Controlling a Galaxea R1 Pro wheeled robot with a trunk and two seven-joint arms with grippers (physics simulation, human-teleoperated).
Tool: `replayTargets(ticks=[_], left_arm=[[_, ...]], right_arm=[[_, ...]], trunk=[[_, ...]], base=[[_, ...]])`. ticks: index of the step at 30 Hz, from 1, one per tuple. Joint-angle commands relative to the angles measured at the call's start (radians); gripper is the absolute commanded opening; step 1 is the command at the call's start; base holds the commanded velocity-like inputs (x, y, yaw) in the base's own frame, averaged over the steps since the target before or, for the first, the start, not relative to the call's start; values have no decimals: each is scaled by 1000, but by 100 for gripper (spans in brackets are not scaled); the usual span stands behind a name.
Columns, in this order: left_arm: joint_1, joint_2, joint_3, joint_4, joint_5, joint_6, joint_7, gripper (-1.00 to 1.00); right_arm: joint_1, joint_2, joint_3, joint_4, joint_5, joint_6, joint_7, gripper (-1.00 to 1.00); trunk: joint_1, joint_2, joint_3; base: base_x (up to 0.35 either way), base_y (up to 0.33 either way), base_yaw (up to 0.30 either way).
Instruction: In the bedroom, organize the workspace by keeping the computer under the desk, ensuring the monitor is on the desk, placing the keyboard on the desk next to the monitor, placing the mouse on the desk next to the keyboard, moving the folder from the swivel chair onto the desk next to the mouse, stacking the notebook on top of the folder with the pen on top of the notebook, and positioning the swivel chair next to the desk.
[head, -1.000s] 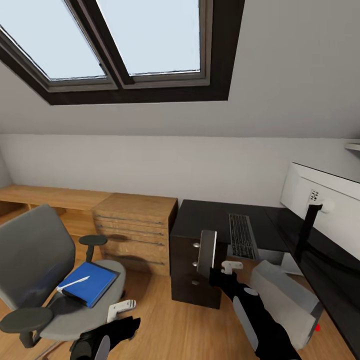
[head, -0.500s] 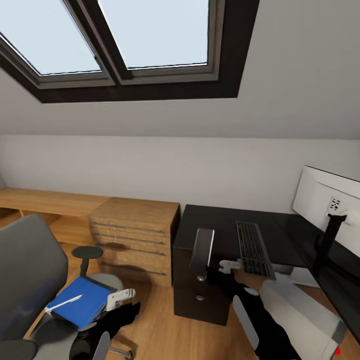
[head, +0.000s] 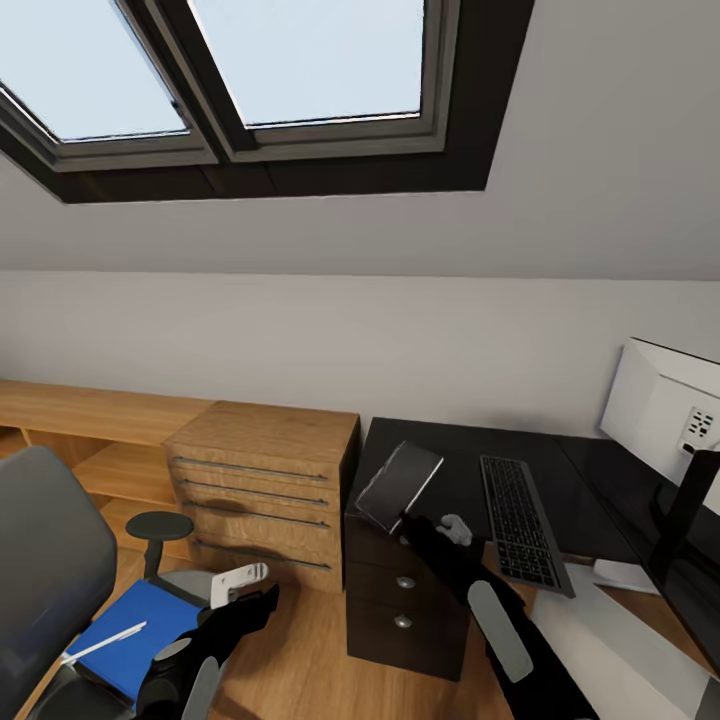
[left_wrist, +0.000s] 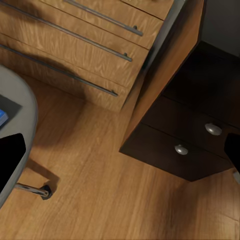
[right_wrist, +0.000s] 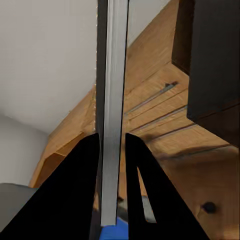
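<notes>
My right gripper (head: 408, 517) is shut on the notebook (head: 400, 486), a thin dark book with pale edges, held tilted above the near left corner of the black desk (head: 450, 462). In the right wrist view the notebook (right_wrist: 112, 100) stands edge-on between both fingers (right_wrist: 75, 200). The keyboard (head: 520, 520) lies on the desk beside the monitor (head: 665, 405), whose white back faces me. The blue folder (head: 125, 635) with the white pen (head: 105, 643) on it rests on the swivel chair (head: 40, 570). My left gripper (head: 248, 592) hangs open beside the seat. The computer (head: 620, 650) is low at the right.
A light-wood drawer unit (head: 265, 470) and a low shelf (head: 70, 410) line the wall left of the desk. The desk's black drawer pedestal (head: 400, 600) stands in front of me. Wood floor (left_wrist: 100, 175) lies between the chair seat (left_wrist: 20, 115) and the pedestal (left_wrist: 190, 135). Skylights (head: 300, 60) are overhead.
The camera has moved closer, spreading chair and desk apart in the picture. My right gripper has lifted the notebook and tipped it from upright to a slant over the desk corner.
</notes>
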Motion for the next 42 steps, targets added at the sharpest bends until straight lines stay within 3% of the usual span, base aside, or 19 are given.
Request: replayTargets(ticks=[1, 2, 3, 5, 8, 9, 13, 18, 21, 22, 24, 25, 27, 32, 41, 42], left_arm=[[0, -1, 1, -1, 11, 5, 7, 100], [0, -1, 1, -1, 11, 5, 7, 100], [0, -1, 1, -2, 11, 6, 7, 100], [0, -1, 1, -2, 11, 7, 7, 100], [0, -1, 1, -2, 11, 7, 7, 100], [0, -1, 1, 0, 11, 7, 8, 100], [0, -1, 1, 1, 12, 7, 8, 100], [0, -1, 1, 1, 12, 7, 9, 100], [0, -1, 1, 1, 12, 7, 8, 100], [1, -1, 1, 1, 12, 7, 8, 100], [1, -1, 1, 1, 12, 8, 8, 100], [0, -1, 1, 1, 12, 8, 8, 100], [0, -1, 0, 1, 12, 9, 9, 100], [0, -1, -5, 1, 12, 9, 9, 100], [0, -1, -6, 2, 12, 10, 9, 100], [0, -1, -6, 4, 12, 10, 8, 100]], right_arm=[[-1, 3, -1, 2, -42, 6, 3, -100], [-1, 6, -2, 4, -72, 6, 1, -100], [-1, 14, -1, 30, -178, 9, -1, -100], [-1, 18, 0, 58, -231, 9, -2, -100], [-1, 20, 1, 85, -269, 3, -3, -100], [-1, 34, 2, 97, -281, 0, -4, -100], [-1, 64, 1, 109, -284, -9, -4, -100], [-1, 75, 1, 126, -290, -9, -8, -100], [-1, 77, -1, 145, -321, -11, -46, -100], [-1, 78, -1, 148, -345, -11, -56, -100], [-1, 78, -1, 162, -442, -11, -68, -100], [-1, 78, -1, 166, -465, -11, -70, -100], [-1, 77, -2, 188, -587, -11, -75, -100], [-1, 76, -5, 194, -643, -11, -76, -100], [-1, 75, -10, 194, -669, -11, -74, -100], [-1, 73, -11, 195, -687, -11, -72, -100]], trunk=[[0, -1, -1], [0, -1, -1], [0, -1, -1], [0, -1, -1], [0, -1, -1], [0, -1, -1], [0, -1, -1], [0, -1, -1], [0, -1, -1], [0, -1, -1], [0, -1, -1], [0, -1, -1], [0, -1, -1], [0, -1, -1], [0, -1, -1], [0, -1, -1]], base=[[32, 0, 0], [26, 0, 0], [11, 0, 0], [7, 0, 0], [3, 0, 0], [0, 0, 0], [0, 0, 0], [4, 0, 0], [212, 45, 0], [264, 61, 0], [289, 69, 0], [300, 71, 0], [281, 42, 0], [160, 11, 0], [187, 1, 0], [25, 0, 0]])
